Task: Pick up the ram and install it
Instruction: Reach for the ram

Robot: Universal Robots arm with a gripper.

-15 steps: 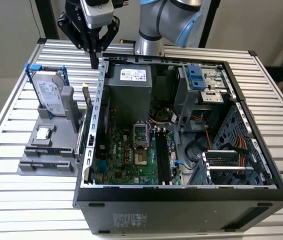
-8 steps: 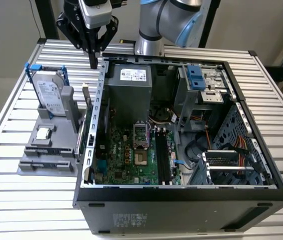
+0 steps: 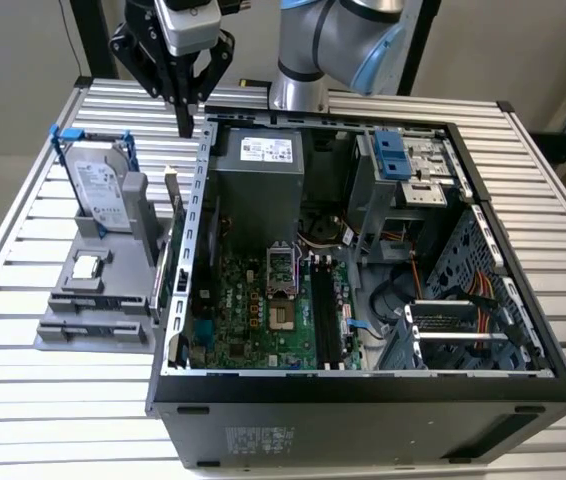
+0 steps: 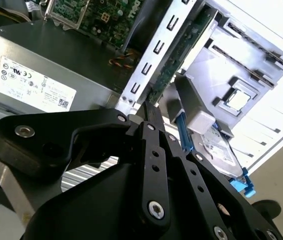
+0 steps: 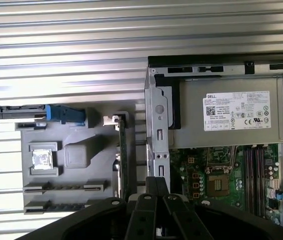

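Black pincer [image 5: 155, 181] pressed together, empty, first wrist view, ram [image 5: 123, 150] edge-on beside case [image 5: 156, 125]

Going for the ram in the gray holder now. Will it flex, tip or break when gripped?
The ram stands on its thin edge in the gray holder, so a sideways nudge would probably tip or lever it. It looks like a thin flat board: likely stiff and light, yet fragile if twisted.
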